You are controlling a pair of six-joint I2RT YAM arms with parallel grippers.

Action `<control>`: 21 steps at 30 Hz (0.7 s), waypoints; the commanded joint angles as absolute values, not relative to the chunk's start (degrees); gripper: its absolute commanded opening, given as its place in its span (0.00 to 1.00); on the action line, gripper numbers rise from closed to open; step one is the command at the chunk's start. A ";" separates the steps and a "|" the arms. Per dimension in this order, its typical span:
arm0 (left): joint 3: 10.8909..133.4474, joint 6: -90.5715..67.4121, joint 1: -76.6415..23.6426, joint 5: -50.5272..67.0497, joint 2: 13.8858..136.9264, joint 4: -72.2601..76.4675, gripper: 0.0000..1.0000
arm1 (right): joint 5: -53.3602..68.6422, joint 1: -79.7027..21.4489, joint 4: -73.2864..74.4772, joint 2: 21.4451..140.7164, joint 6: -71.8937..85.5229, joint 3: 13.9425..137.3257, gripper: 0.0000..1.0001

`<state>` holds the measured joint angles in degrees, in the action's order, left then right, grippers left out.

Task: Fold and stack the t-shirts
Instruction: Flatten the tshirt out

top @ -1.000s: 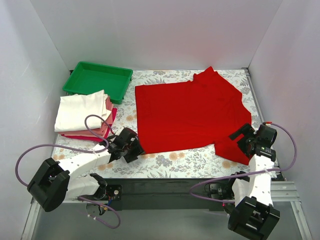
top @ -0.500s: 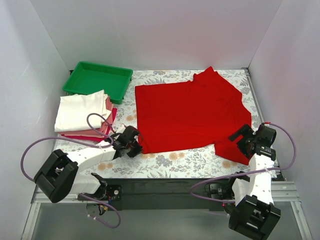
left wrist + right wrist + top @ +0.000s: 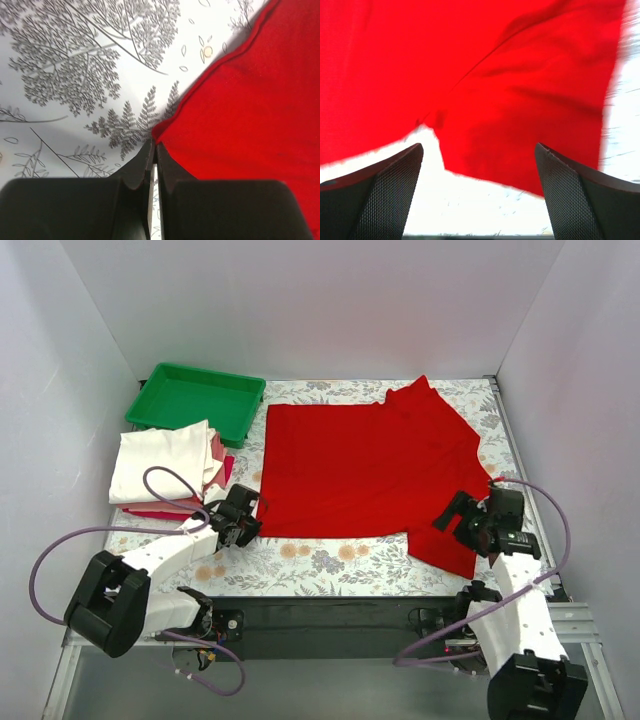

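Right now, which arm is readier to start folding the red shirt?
Left, probably: the left end effector is shut on the red t-shirt's near corner, while the right end effector is open over the sleeve, holding nothing.

White arms [image 3: 165, 555] with black joints [image 3: 103, 602] and looping purple cables [image 3: 62, 540]; black fingers [image 3: 375, 195], the right pair mesh-textured
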<state>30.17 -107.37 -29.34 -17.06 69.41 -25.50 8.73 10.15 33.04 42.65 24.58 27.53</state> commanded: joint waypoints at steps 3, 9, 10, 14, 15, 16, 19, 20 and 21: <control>31.64 -104.42 -26.11 -20.83 70.74 -25.05 0.00 | 0.72 -10.16 38.23 44.20 34.17 28.65 0.98; 31.99 -103.54 -25.40 -20.48 71.46 -23.91 0.00 | -11.24 -25.22 44.56 50.98 42.53 31.02 0.96; 31.82 -103.36 -25.40 -21.09 71.19 -24.08 0.00 | -11.86 -25.31 45.26 50.80 42.63 30.94 0.95; 31.55 -102.57 -24.87 -21.27 70.40 -24.17 0.00 | -12.47 -25.22 47.10 52.20 41.31 31.73 0.89; 31.47 -102.39 -24.87 -21.10 70.40 -24.17 0.00 | -13.35 -25.31 47.63 52.56 41.05 31.99 0.89; 31.46 -102.31 -24.79 -21.09 70.14 -24.17 0.00 | -14.49 -25.23 48.07 53.34 40.09 32.25 0.88; 31.38 -101.95 -24.79 -21.09 69.87 -24.17 0.00 | -16.08 -25.22 48.60 56.15 38.33 32.61 0.86; 31.46 -101.95 -24.79 -21.01 69.79 -24.08 0.00 | -16.52 -25.31 48.52 56.95 38.23 32.78 0.84; 31.46 -101.78 -24.79 -20.83 69.70 -24.08 0.00 | -16.87 -25.23 48.25 57.74 38.06 33.13 0.84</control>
<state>30.83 -102.85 -25.23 -18.26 71.40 -23.97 -12.91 -24.88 46.48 55.94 38.85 30.68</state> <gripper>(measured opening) 0.012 0.847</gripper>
